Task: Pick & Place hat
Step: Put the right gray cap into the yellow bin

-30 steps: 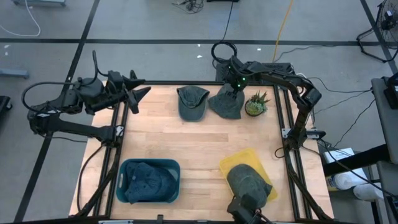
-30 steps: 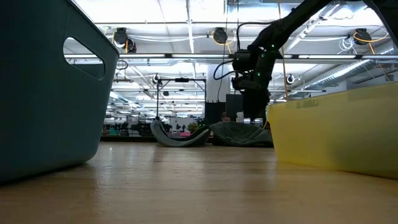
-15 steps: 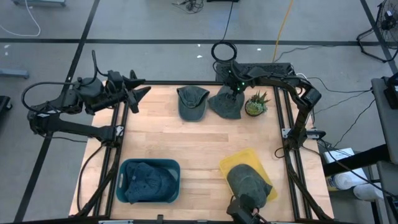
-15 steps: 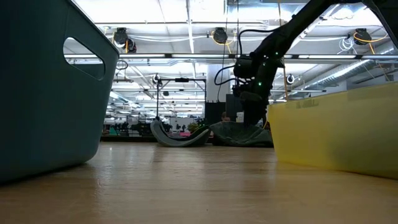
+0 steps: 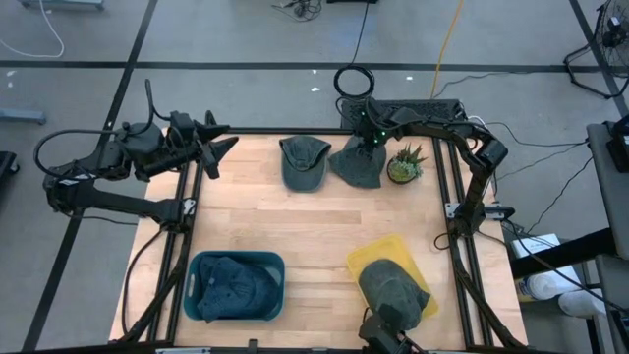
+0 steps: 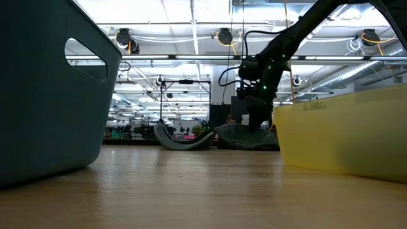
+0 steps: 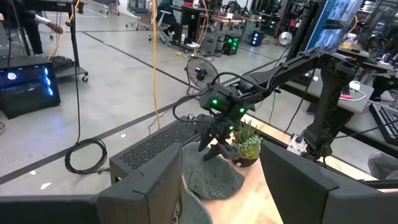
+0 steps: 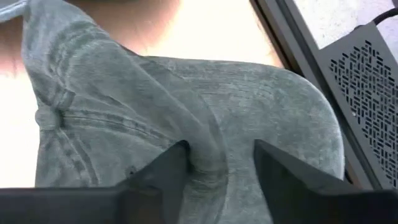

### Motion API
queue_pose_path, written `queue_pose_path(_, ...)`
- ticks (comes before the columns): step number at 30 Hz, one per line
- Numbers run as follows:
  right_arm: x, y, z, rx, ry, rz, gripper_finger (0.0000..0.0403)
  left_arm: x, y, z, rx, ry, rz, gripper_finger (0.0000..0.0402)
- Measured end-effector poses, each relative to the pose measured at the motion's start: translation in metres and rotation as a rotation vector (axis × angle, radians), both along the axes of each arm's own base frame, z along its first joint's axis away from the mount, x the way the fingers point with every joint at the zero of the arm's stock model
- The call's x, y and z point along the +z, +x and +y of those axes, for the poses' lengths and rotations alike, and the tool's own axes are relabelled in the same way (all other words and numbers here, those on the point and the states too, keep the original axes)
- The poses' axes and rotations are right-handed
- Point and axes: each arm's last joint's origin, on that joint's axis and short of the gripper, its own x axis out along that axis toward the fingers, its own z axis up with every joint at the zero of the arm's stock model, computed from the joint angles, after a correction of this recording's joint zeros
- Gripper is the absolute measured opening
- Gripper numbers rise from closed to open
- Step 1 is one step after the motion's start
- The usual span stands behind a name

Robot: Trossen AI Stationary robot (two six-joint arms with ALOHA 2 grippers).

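Observation:
Two grey-green hats lie flat near the table's far edge: one hat (image 5: 303, 162) to the left, the other hat (image 5: 358, 163) beside the plant. My right gripper (image 5: 367, 138) (image 8: 217, 155) is open and low over the right-hand hat (image 8: 155, 106) (image 6: 245, 136), pointing down, with a raised fold of cloth between its fingers. My left gripper (image 5: 218, 147) (image 7: 221, 186) waits open in the air at the table's far left corner. My right gripper comes at the right-hand hat from above with its fingers open. The two fingertips (image 8: 177, 155) seem to rest on the cloth on either side of a raised fold (image 8: 208, 149) of the crown. The hat lies flat on the table.
A small potted plant (image 5: 404, 165) stands just right of the hat. A blue bin (image 5: 194, 295) with hats sits near the left near edge, and a yellow bin (image 5: 362, 256) with one hat near the right near edge. Bare wood lies mid-table.
My right gripper has come down onto the right-hand hat, shifting slightly toward the table's far edge. The hats have stayed where they were.

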Motion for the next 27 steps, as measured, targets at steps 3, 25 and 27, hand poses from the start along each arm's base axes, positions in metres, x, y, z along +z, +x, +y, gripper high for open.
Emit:
queue_pose_path(3,0.000,0.000,0.000,0.005,0.001,-0.002,0.0116,0.000,0.000,0.000,0.000,0.000,0.000,0.0225)
queue_pose_path(25,0.041,0.001,0.007,0.114,-0.084,0.079,0.0001,0.000,0.000,0.000,0.000,0.003,0.003,0.0225)
queue_pose_path(27,0.054,0.004,0.009,0.143,-0.108,0.088,0.0001,0.000,0.000,0.000,-0.001,0.005,0.004,0.0225)
